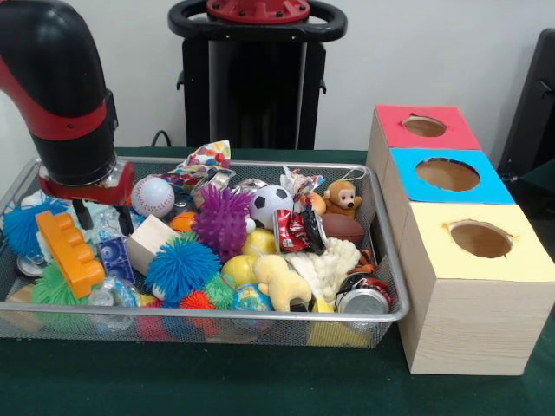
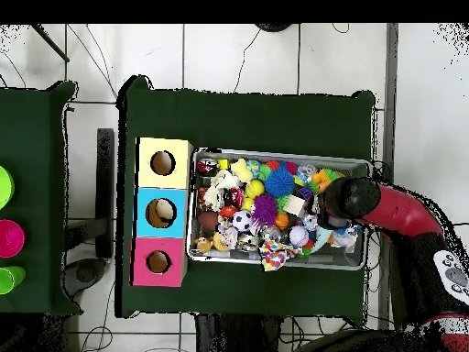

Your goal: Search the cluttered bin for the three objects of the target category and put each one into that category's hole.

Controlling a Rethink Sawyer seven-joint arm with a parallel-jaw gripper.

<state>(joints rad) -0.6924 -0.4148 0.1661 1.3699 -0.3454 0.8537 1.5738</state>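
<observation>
The silver wire-mesh bin is full of toys, and it also shows in the overhead view. My gripper hangs into the bin's left end with its two black fingers apart and nothing between them. It is just above clear wrappers, between an orange toy brick and a wooden block. A baseball lies just right of it. Overhead, the arm's wrist covers the gripper. A wooden box right of the bin has a red-topped hole, a blue-topped hole and a yellow-topped hole.
The bin also holds a purple spiky ball, a blue spiky ball, a soccer ball, a toy football, a monkey plush, a yellow plush and crushed cans.
</observation>
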